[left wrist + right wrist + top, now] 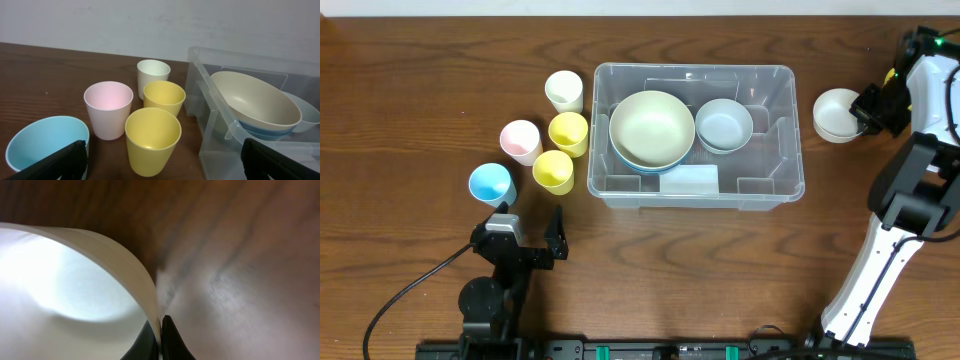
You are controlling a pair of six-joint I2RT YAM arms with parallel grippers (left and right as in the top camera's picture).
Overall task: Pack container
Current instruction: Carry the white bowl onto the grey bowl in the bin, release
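The clear container [780, 130] stands mid-table and holds a large cream bowl [652, 127] stacked on a blue one, a grey-blue bowl [724, 123] and a white label [692, 178]. It also shows in the left wrist view [220, 125]. A white bowl [835, 114] sits on the table right of the container. My right gripper [865, 110] is shut on the white bowl's rim [125, 265], one finger inside and one outside [161, 330]. My left gripper [525, 225] is open and empty, just in front of the cups [160, 165].
Several cups stand left of the container: white [564, 90], pink [520, 140], two yellow [569, 131] [553, 170] and blue [490, 184]. In the left wrist view the near yellow cup [152, 140] sits between my fingers' line of sight.
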